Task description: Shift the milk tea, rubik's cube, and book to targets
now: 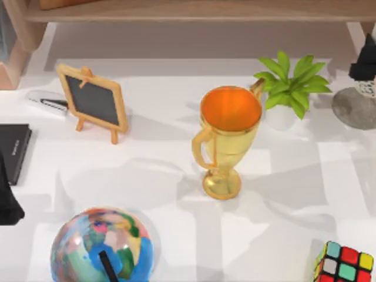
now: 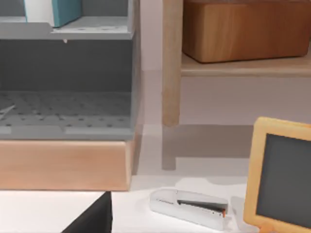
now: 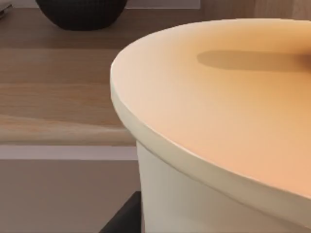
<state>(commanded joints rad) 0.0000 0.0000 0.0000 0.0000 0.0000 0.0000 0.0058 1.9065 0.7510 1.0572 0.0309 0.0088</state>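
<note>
White tabletop runs under a pale wooden shelf at the back, and your right gripper (image 1: 365, 61) hangs at the far right, over the grey round stone-like disc (image 1: 352, 114). The tall cream-beige milk tea cup (image 3: 218, 121) sits right under that wrist, its flat lid just below the camera and its long axis upright. Whether its speckled white base rests on the disc or is held above it isn't clear. A dark part of the gripper lies against the cup wall, but you cannot tell whether the fingers are clamped on the cup or slack.

What the coming move turns on you cannot tell. The small black-framed rubik's cube (image 1: 345, 264) with its coloured stickers lies at the near right corner, well apart from the right gripper, straight back toward you. Your right arm is much the nearer.

The thick teal-blue book (image 2: 65, 9) stands on the upper tier of a grey rack (image 2: 92, 63), far ahead of your left arm (image 1: 7, 200), which is parked at the left edge just beside the thin black rectangular slab (image 1: 13, 150). How its fingers stand you cannot tell.

The gold trophy (image 1: 229, 138) between the arms shows nothing in its orange bowl. A white pot (image 1: 281, 117) holds a green plant.
</note>
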